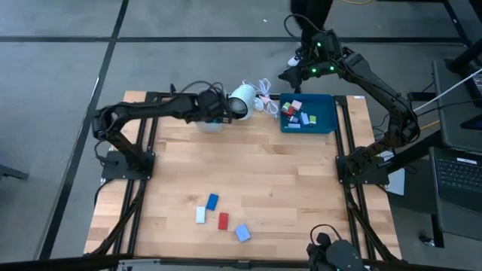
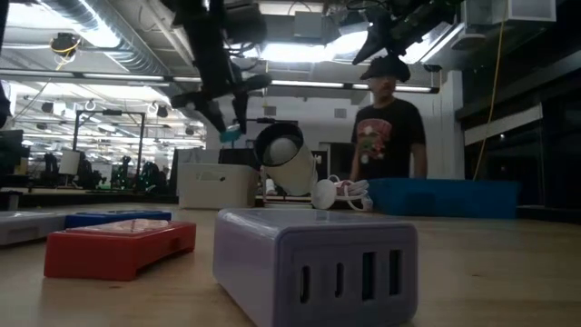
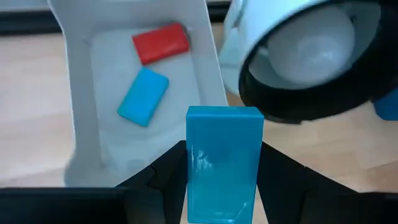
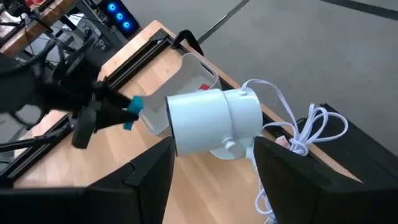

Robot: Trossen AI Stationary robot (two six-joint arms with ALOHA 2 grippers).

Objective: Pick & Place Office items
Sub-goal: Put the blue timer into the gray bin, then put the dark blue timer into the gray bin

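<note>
L claw (image 3: 222, 180) clamps teal block (image 3: 222, 162) just over grey bin (image 3: 81, 93); I drop next. R claw (image 4: 211, 168) wide, idle far right.

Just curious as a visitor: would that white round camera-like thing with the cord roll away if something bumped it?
The white cylindrical black-faced object looks apt to roll: its body is round. Its coiled white cord would probably drag and limit that. It appears rigid, not floppy.

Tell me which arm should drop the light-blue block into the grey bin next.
Left. The left gripper is shut on the light-blue block and hangs right above the grey bin, which already holds a red and a blue piece. The right gripper is open, raised behind the table's far edge, holding nothing.
</note>
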